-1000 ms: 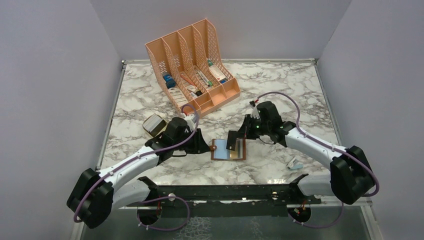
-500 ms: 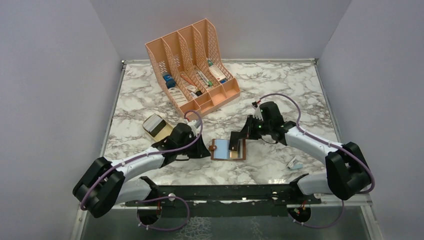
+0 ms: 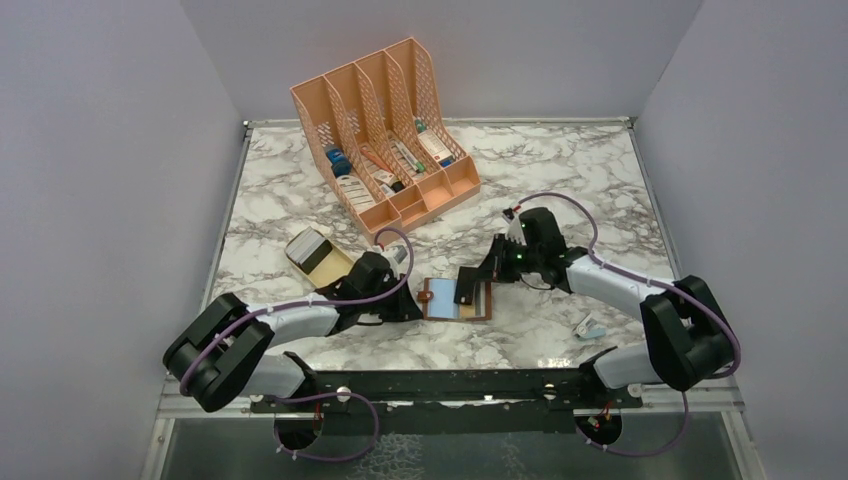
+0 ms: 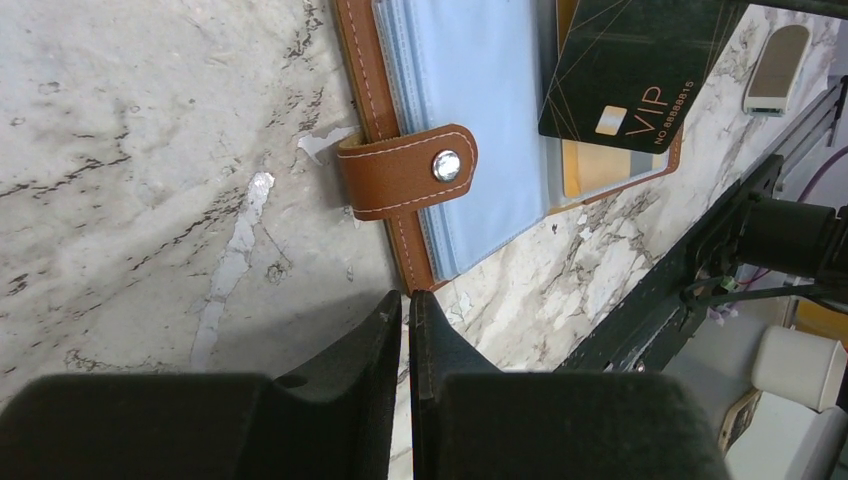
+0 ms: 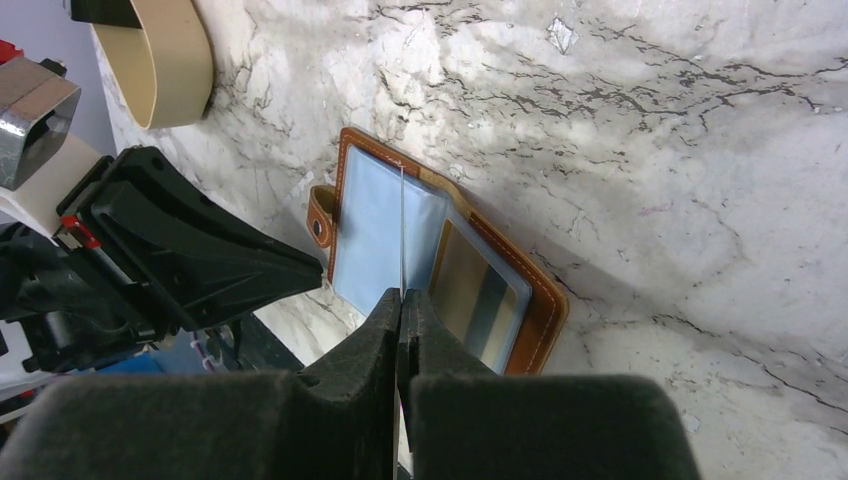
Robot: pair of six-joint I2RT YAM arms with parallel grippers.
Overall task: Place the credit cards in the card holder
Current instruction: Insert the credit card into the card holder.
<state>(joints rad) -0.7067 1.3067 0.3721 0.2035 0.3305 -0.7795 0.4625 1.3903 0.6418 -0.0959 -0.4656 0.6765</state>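
**Open card holder and held card.** The card holder (image 4: 362, 80) lies flat and open on the marble table (image 4: 150, 150), between the two arms. Its long axis runs left to right across your top view.

Your right gripper (image 5: 401, 300) is clamped on one black card (image 4: 630, 70), held on edge. In the right wrist view the card shows only as a thin line straight out from the fingertips, crossing the pale blue sleeve. It hangs directly over the holder, so the pocket mouth you need probably lies just below and ahead of the claw. The right arm is the one placed for the insertion. By this reading, the card must tip flatter, with its leading edge aligned to a sleeve opening.

Your left gripper (image 4: 405, 300) has its fingers closed on the edge of the holder. Its tips sit at the holder's tab-side border, near the snap tab (image 4: 405, 182).

Count:
- one holder
- one card in the claw
- at least one tan card (image 4: 600, 168) already behind the clear sleeve, with a second there uncertain
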